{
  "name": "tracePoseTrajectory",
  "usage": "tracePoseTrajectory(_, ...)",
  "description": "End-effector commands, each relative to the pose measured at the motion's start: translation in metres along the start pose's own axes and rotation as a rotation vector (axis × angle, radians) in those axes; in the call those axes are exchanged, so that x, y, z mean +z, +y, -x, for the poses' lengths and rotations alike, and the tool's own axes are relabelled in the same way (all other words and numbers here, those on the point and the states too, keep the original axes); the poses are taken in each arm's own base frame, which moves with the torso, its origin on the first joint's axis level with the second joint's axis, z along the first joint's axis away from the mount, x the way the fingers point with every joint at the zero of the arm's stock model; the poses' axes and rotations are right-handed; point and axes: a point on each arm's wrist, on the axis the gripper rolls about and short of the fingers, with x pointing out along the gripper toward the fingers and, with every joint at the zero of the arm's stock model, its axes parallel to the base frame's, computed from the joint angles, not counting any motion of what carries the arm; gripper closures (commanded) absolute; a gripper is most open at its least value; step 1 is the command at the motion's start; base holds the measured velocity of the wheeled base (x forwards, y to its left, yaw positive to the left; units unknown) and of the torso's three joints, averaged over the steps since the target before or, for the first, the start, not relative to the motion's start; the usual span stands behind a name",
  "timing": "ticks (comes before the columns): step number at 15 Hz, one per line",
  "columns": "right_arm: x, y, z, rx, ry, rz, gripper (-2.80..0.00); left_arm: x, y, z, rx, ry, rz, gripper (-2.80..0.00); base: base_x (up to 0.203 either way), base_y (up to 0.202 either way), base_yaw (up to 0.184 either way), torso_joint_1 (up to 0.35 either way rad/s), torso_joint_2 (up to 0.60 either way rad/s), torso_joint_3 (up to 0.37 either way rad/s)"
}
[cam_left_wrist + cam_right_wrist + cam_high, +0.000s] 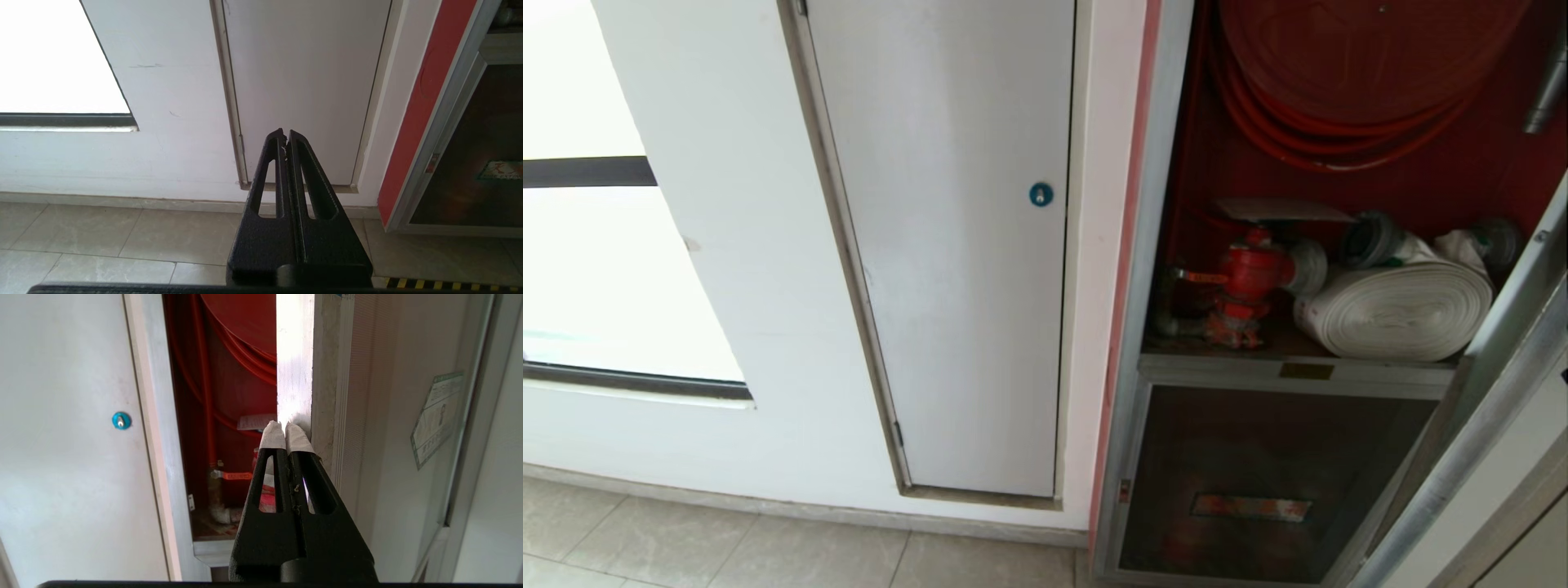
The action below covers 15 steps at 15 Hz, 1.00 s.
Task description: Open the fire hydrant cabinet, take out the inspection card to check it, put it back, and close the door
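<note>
A: What is the biggest thing here?

B: The fire hydrant cabinet point(1168, 245). It stands open, and its red inside shows. The door point(1494, 384) is swung out on the right, and we see its silver edge.

A: What is inside?

B: A big red hose reel point(1347, 65) up top. Under it lie a white rolled hose point(1405, 314) and a red valve point(1250, 282).

A: Where is the inspection card?

B: The inspection card point(1282, 211) lies flat, just above the valve, and it runs side to side. I think it rests on the valve, but that part is too dark to be sure.

A: Which arm is closer?

B: The right gripper point(285, 430). Its taped fingers are pressed together with nothing between them. The tips are right by the door's edge. The card point(256, 422) sits past them, deeper in the cabinet and a bit toward the white panel point(947, 245) side. So the fingers must spread and go in around the door edge.

A: And the other one?

B: The left gripper point(285, 136) is closed too. It points low at the wall by the floor point(102, 241), well away from the card.
</note>
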Motion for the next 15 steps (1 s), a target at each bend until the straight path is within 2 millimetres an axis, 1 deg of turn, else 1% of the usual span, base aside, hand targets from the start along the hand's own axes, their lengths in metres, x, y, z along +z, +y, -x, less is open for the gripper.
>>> tracePoseTrajectory(1,0.014,-0.013,0.008,-0.012,-0.035,-0.035,0.0,-0.002,0.0,0.0,-0.001,0.004,0.0,0.0,0.0,0.0,0.0,0.0,0.0,0.0)
tracePoseTrajectory(7,0.023,-0.027,0.02,-0.012,-0.028,-0.028,0.0,-0.002,0.0,0.0,0.0,0.005,0.0,0.0,0.0,0.0,0.0,0.0,0.0,0.0)
tracePoseTrajectory(12,0.036,-0.041,0.029,-0.02,-0.006,-0.008,0.0,-0.002,0.0,0.0,0.0,0.005,0.0,0.0,0.0,0.0,0.0,0.0,0.0,0.0)
tracePoseTrajectory(15,0.038,-0.048,0.032,-0.042,0.008,0.019,0.0,-0.002,0.0,0.0,0.0,0.005,0.0,0.0,0.0,0.0,0.0,0.0,0.0,0.0)
